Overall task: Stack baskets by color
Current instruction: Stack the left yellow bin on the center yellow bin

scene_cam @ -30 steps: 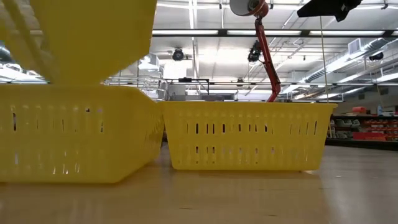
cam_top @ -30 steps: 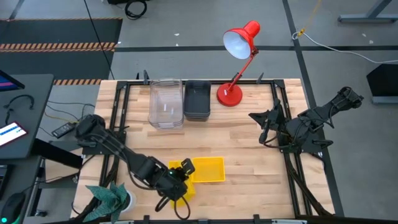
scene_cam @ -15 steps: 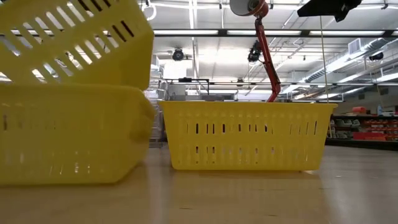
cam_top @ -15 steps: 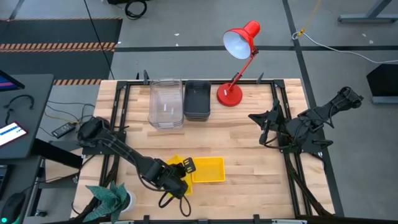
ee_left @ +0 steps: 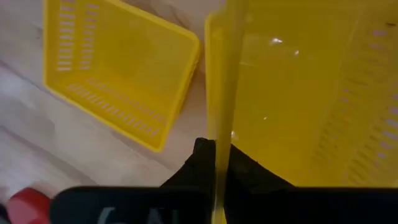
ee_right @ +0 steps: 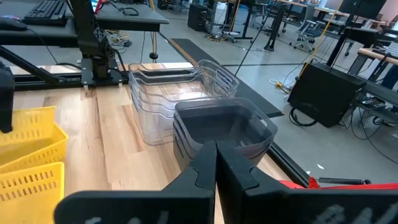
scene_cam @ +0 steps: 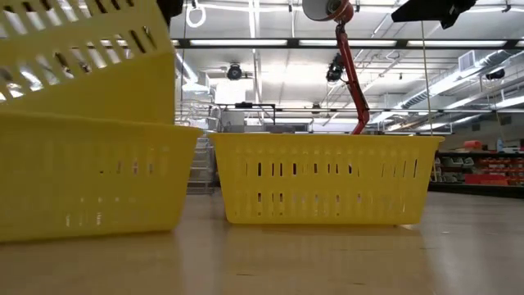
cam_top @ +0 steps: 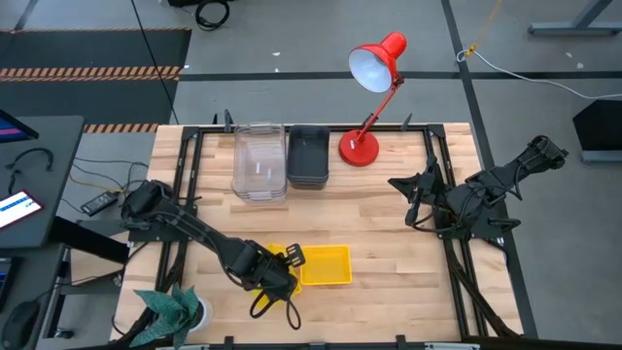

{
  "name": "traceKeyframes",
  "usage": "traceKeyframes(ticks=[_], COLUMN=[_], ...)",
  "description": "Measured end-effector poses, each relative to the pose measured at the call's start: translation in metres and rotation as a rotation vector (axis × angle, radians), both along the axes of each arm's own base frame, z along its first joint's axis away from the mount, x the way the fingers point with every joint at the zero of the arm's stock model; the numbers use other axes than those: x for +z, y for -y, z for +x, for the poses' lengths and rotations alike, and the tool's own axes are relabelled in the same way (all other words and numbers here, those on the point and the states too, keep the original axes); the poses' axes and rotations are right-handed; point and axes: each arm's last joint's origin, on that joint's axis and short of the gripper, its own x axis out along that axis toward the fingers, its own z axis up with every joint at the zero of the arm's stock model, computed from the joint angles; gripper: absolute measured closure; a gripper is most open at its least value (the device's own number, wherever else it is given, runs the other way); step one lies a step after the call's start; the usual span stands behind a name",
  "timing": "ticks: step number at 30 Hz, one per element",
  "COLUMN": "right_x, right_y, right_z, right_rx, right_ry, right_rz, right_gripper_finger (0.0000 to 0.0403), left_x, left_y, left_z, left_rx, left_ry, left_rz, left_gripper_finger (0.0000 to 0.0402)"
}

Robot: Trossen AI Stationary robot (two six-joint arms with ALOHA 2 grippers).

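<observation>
Item, near edge of table (cam_top: 389,233): we count one yellow basket (cam_top: 326,264) lying flat, bare wood open to its right and beyond. A second yellow basket (ee_left: 298,93) is tilted over a third (scene_cam: 90,184), its wall pinched by our left gripper (ee_left: 214,165). Clear stack (cam_top: 259,161) and grey stack (cam_top: 309,156) at far edge. Right gripper (ee_right: 216,165) pressed together, waiting right.

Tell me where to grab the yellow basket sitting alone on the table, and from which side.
Take the lone yellow basket by a thin upright wall at its rim, coming down from above. It sits upright and open-topped, so one finger can slip inside and one outside. Its right short wall looks best: that side is clear, while the left tool and its held yellow basket crowd the other end.
</observation>
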Motion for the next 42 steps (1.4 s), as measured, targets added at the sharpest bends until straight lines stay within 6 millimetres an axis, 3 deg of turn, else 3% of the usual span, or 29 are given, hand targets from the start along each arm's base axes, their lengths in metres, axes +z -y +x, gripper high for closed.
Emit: traceKeyframes(ticks=[11,15,19,29,42], right_x=[0.000,0.000,0.000,0.000,0.000], right_y=[0.000,0.000,0.000,0.000,0.000], right_z=[0.000,0.000,0.000,0.000,0.000], right_rx=[0.000,0.000,0.000,0.000,0.000], right_ry=[0.000,0.000,0.000,-0.001,0.000], right_rz=[0.000,0.000,0.000,0.000,0.000], right_gripper_finger=[0.0394,0.0394,0.0394,0.0394,0.0394], left_x=[0.000,0.000,-0.001,-0.020,-0.019], left_y=[-0.014,-0.016,-0.019,-0.024,-0.030], left_z=[0.008,0.009,0.009,0.016,0.018], left_rx=[0.035,0.043,0.041,0.045,-0.030], left_ry=[-0.015,-0.013,-0.040,-0.145,-0.201], left_rz=[-0.034,-0.035,-0.072,-0.083,-0.165], left_gripper_finger=[0.0271,0.0253,0.0273,0.0387,0.0385])
